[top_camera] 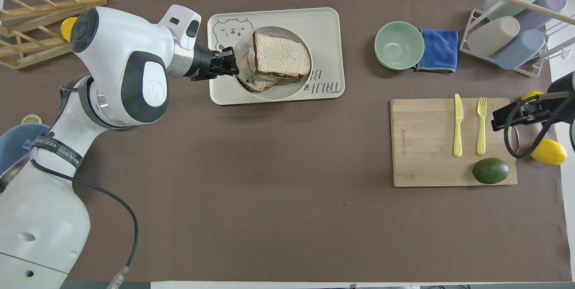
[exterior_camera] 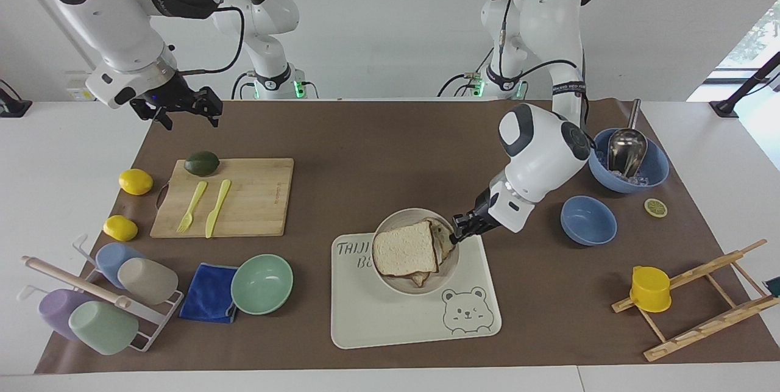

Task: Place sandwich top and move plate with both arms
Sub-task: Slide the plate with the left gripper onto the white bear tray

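Note:
The sandwich top (exterior_camera: 405, 249), a pale bread slice with a brown crust, lies on a stack of slices on the round beige plate (exterior_camera: 414, 213). My left gripper (exterior_camera: 454, 237) is shut on the plate's rim at the left arm's end and holds the plate low over the cream bear-printed tray (exterior_camera: 390, 325). From overhead the plate (top_camera: 274, 96), the sandwich top (top_camera: 280, 55) and the left gripper (top_camera: 232, 62) cover the middle of the tray (top_camera: 325, 24). My right gripper (exterior_camera: 183, 109) waits open and empty in the air over the right arm's end of the table (top_camera: 516, 114).
A wooden cutting board (exterior_camera: 256, 197) carries an avocado (exterior_camera: 202, 163), a yellow fork and a knife. Lemons (exterior_camera: 135, 181), a mint-green bowl (exterior_camera: 262, 283), a blue cloth and a cup rack lie toward the right arm's end. Blue bowls (exterior_camera: 588, 220) and a wooden rack (exterior_camera: 735, 315) lie toward the left arm's end.

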